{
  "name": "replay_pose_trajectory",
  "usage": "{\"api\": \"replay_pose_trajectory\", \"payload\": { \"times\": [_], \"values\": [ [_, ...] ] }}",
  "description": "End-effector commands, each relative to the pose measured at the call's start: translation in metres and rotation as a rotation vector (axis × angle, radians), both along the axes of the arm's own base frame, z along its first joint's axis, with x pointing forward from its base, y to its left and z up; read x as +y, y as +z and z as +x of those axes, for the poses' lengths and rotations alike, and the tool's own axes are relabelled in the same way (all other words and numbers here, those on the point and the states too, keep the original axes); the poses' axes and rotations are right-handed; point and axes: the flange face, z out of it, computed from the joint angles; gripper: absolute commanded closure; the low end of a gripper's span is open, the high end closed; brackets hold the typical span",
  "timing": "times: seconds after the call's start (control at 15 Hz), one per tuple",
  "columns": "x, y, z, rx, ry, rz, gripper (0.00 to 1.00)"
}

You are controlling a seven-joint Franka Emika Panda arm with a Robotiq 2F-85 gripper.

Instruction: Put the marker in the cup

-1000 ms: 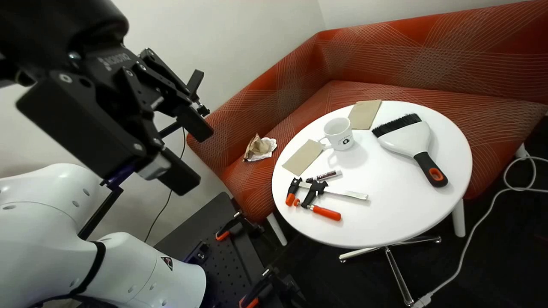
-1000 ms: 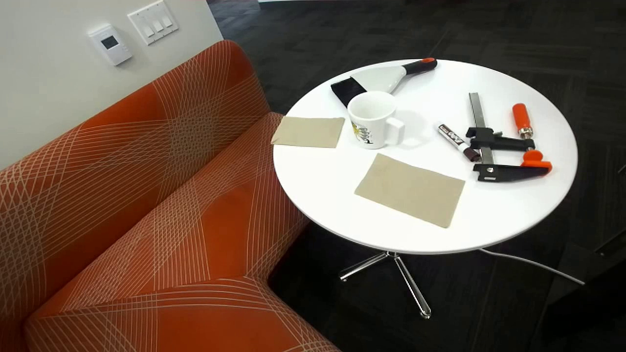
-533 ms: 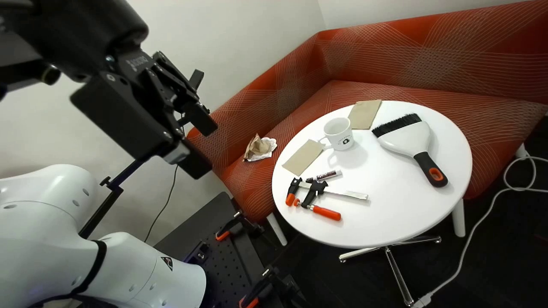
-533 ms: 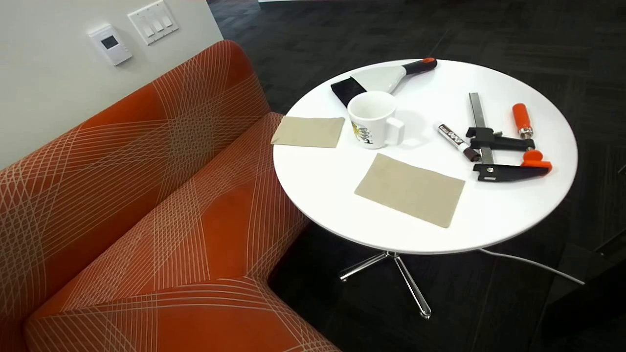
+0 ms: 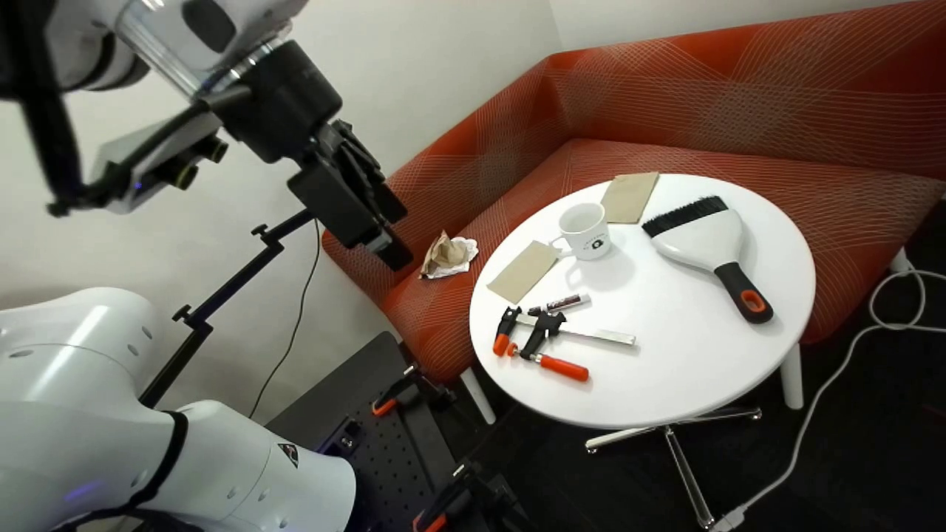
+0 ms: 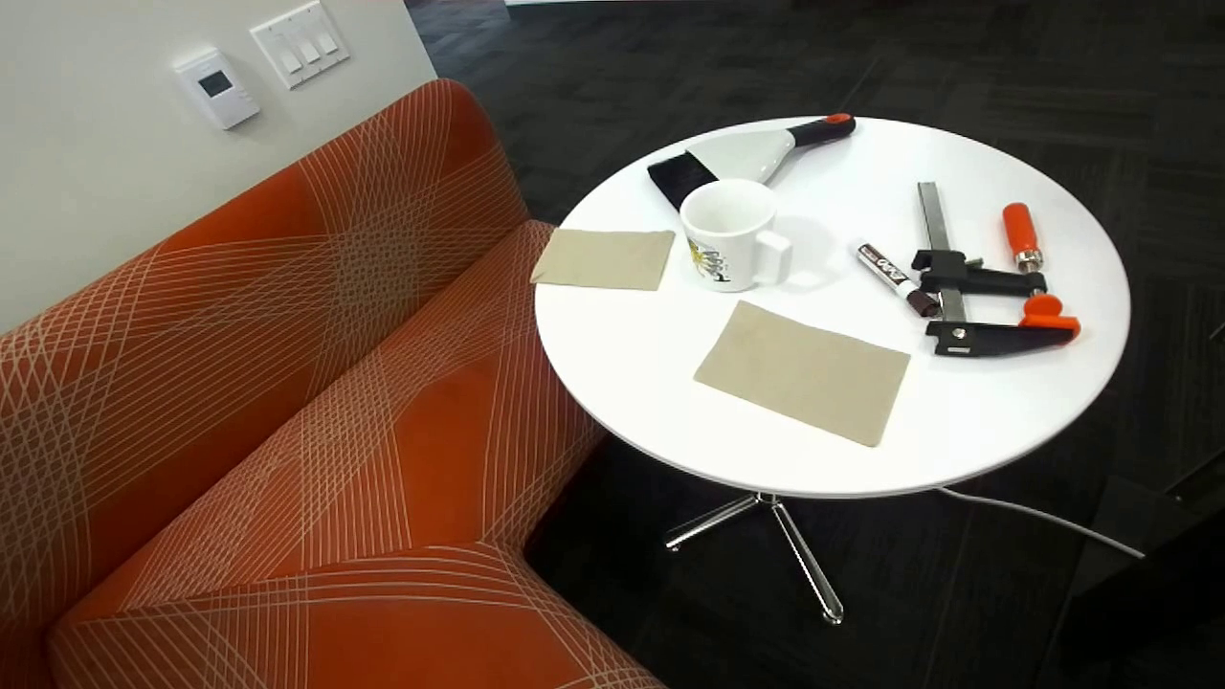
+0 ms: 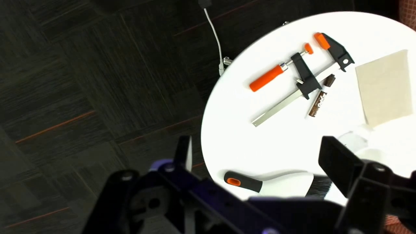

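The marker [image 5: 565,303] lies on the white table beside a clamp. It has a white and dark label and a dark cap, and also shows in an exterior view [image 6: 897,279] and the wrist view [image 7: 318,103]. The cup [image 5: 586,235] is a white mug standing upright with a handle; it also shows in an exterior view [image 6: 724,239]. In the wrist view the cup is washed out and partly behind a finger. My gripper [image 5: 392,230] is open and empty, up in the air left of the table. In the wrist view its fingers [image 7: 256,144] stand wide apart.
A bar clamp [image 5: 547,325] with orange parts lies against the marker. A brush [image 5: 702,240] lies across the table [image 5: 665,384]. Flat tan pieces [image 5: 523,272] [image 6: 603,258] lie near the cup. A red sofa [image 5: 739,96] surrounds the table's back.
My gripper has moved right, towards the table, and more of the arm shows above it. It stays open. The marker, cup and other things have not moved.
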Motion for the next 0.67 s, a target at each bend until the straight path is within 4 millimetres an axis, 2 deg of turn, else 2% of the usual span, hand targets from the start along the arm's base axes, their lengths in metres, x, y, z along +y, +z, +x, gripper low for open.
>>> {"api": "replay_pose_trajectory", "payload": {
  "times": [0.0, 0.27, 0.6],
  "values": [
    [0.035, -0.028, 0.019, -0.027, -0.084, 0.016, 0.00],
    [0.070, -0.053, 0.039, -0.050, -0.156, 0.029, 0.00],
    [0.106, -0.082, 0.053, -0.044, -0.188, 0.052, 0.00]
  ]
}}
